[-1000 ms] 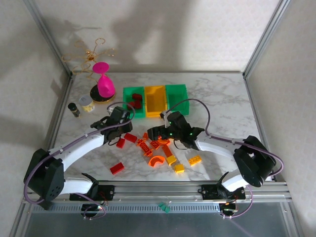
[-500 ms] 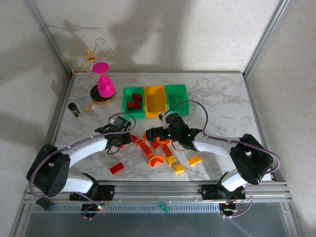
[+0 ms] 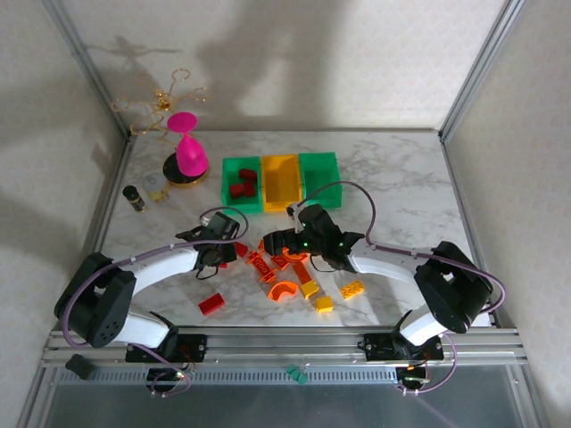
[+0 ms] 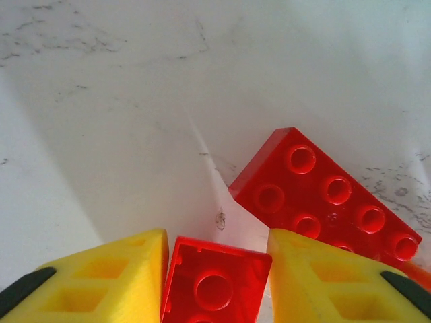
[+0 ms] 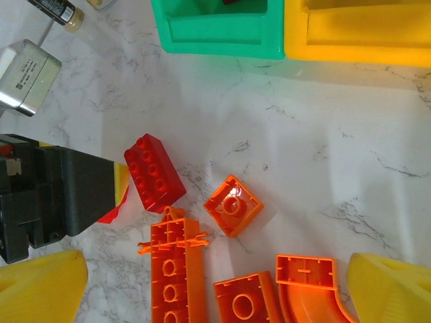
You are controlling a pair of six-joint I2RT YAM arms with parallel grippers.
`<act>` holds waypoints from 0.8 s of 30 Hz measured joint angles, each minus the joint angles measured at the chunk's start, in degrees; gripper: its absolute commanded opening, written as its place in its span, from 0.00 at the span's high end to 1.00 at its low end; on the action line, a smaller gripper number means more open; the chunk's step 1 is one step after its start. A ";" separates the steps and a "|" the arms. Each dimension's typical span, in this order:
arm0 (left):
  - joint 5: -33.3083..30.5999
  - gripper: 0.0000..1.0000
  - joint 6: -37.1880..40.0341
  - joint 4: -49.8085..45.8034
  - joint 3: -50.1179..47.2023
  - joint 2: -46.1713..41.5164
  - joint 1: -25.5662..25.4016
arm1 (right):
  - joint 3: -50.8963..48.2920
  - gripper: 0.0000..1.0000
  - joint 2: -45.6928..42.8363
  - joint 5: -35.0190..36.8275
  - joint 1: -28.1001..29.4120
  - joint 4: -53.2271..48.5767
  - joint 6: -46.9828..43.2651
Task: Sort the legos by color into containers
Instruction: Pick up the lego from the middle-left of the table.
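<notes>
My left gripper (image 4: 215,269) is low on the table, its yellow fingers pressed on both sides of a small red lego (image 4: 214,286) that lies upside down. A longer red lego (image 4: 323,198) lies just beyond it, the same one showing beside the left gripper (image 3: 223,253) from above. My right gripper (image 5: 215,282) hangs wide open over orange legos: a small square one (image 5: 233,206), a long one (image 5: 174,269) and an arch (image 5: 310,282). The containers stand at the back: a green bin (image 3: 227,169) holding dark red legos, a yellow bin (image 3: 280,178) and a second green bin (image 3: 319,174).
Yellow legos (image 3: 352,289) and a lone red one (image 3: 211,304) lie near the front rail. A pink hourglass shape (image 3: 187,152), two small jars (image 3: 156,185) and a gold wire stand (image 3: 161,102) sit at the back left. White walls close in the table.
My left gripper moved down to the red legos, and its jaws closed in on the small red one. The right gripper shifted slightly left, still open.
</notes>
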 measured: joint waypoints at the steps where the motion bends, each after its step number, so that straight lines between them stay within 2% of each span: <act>1: -0.02 0.64 0.00 0.00 0.00 -0.02 0.00 | 0.00 0.01 0.00 0.04 0.00 -0.02 0.00; 9: -0.42 0.66 -0.07 -1.29 -0.04 -0.92 0.00 | 0.15 0.01 0.00 0.22 0.00 -0.28 -0.02; 16: -2.58 0.65 -0.50 -3.80 0.39 -5.29 0.00 | 0.92 0.01 -0.59 0.61 0.00 -0.96 -0.04; 20: -3.96 0.65 -0.48 -5.22 4.70 -5.55 0.00 | 2.01 0.02 -1.88 0.48 -0.96 -1.29 0.02; 24: -5.44 0.65 -0.39 -4.74 13.66 -2.19 0.00 | 3.21 0.01 -2.36 0.59 -4.02 -1.33 0.22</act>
